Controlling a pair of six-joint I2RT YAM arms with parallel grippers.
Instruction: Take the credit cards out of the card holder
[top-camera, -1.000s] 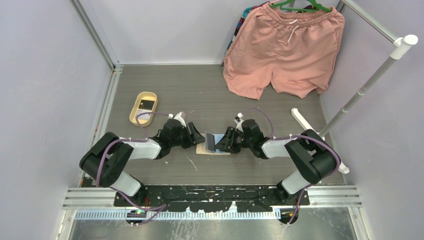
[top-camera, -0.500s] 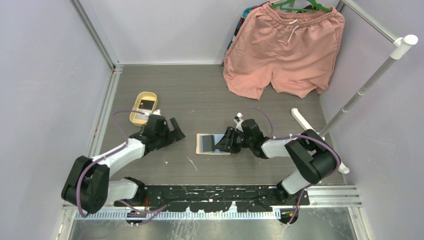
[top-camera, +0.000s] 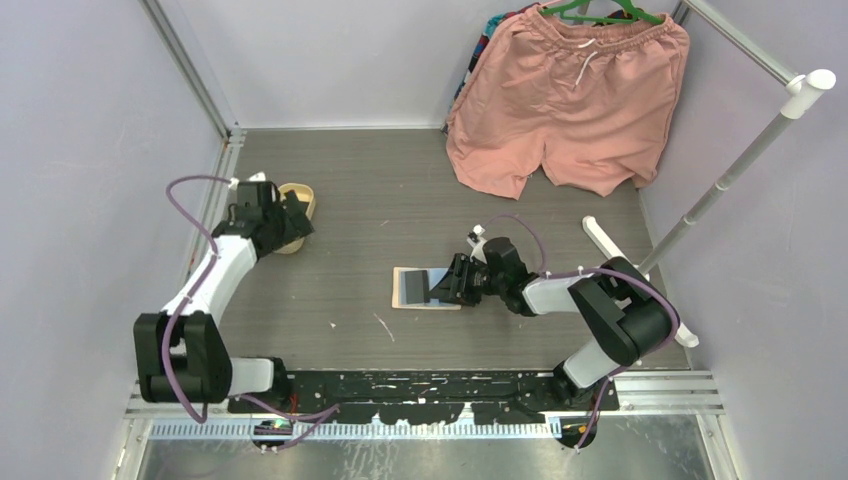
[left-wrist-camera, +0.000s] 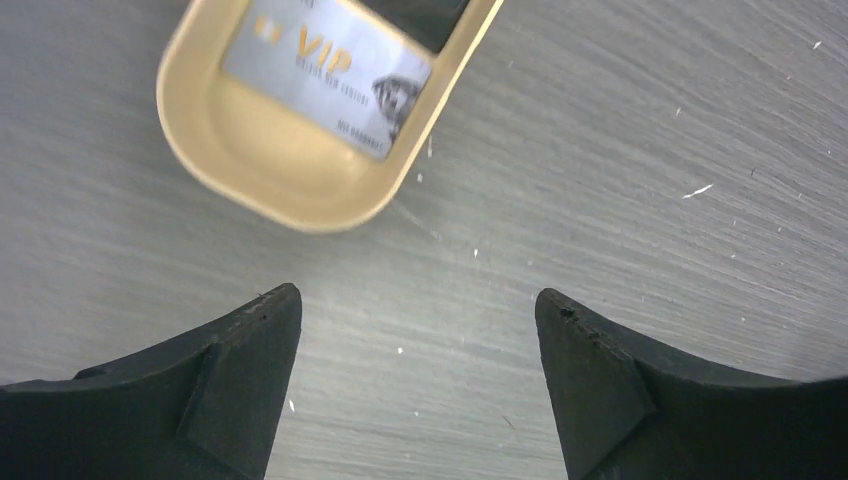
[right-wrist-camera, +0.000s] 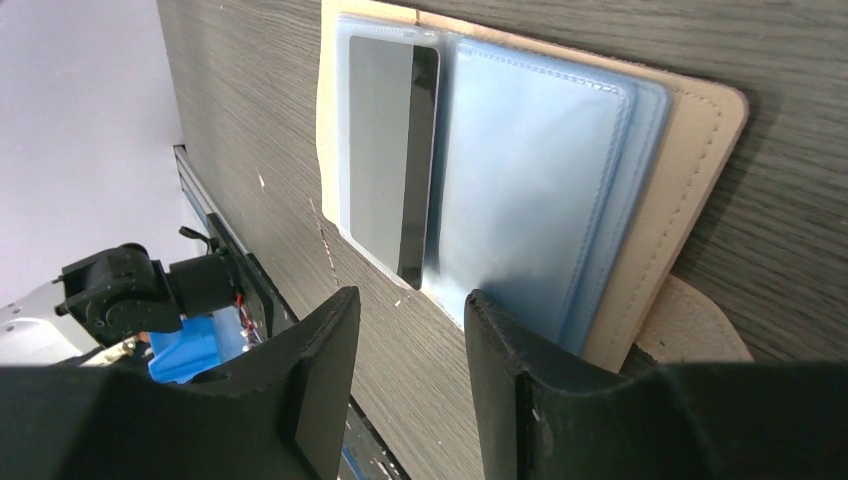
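Right wrist view, card holder (right-wrist-camera: 530, 180): lay opened flat near the middle of the table (top-camera: 400, 200), blue sleeves facing up, evidently so the pockets could be reached from above.
Dark card (right-wrist-camera: 388, 150): sat inside the outermost sleeve, not yet drawn out; the other sleeves looked empty, though glare made that uncertain.
Right gripper (right-wrist-camera: 400, 330): low at the holder's near edge, jaws part-way apart with only table and the holder's corner showing between them; judged to be steadying the holder, though contact could not be confirmed.
VIP card (left-wrist-camera: 330, 85): lay flat in the tray (left-wrist-camera: 300, 190), with a darker card partly in view beside it.
Tray: stood well apart from the holder, at the table's far left, serving as the drop point.
Left gripper (left-wrist-camera: 418, 300): hovered just beside the tray, jaws spread wide, holding nothing.
Progress: judged mostly done; one card remained.
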